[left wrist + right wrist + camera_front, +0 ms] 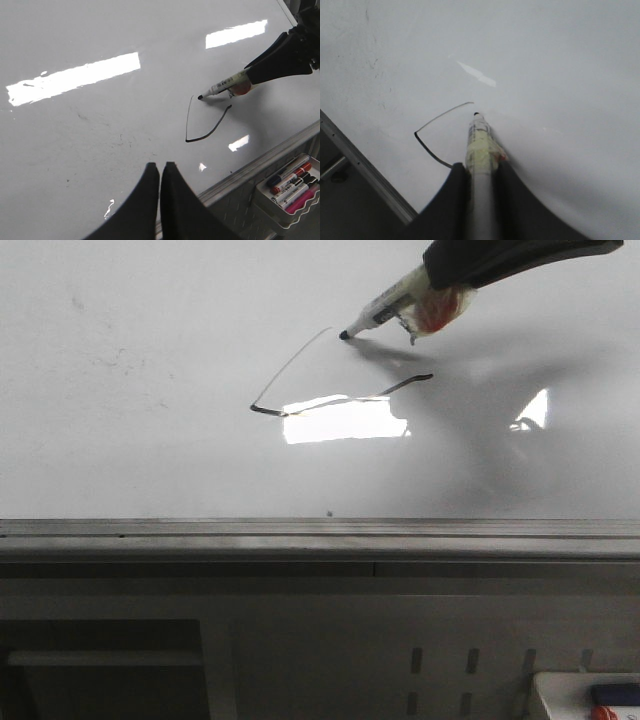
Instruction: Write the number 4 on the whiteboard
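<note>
The thin dark-grey marker strokes of the number 4 (335, 395), only slant and crossbar so far, lie on the glossy white whiteboard (150, 440) just below the right gripper (455, 285), which clamps a white marker pen (385, 308), tip seemingly poised atop the slant, probably for the vertical; the left gripper (160, 172) idles closed, empty

Illumination is even and cool, from overhead. The large glossy white whiteboard (150, 440) carries rectangular glare patches, one washing out part of the thin dark marker strokes (300, 390) in the front view. A soft, broad shadow falls on the board beneath the white-barrelled marker (385, 308). The black left gripper fingers (142, 210) are dark and soft-edged (close to the lens). Overall sharpness is moderate, contrast low.
</note>
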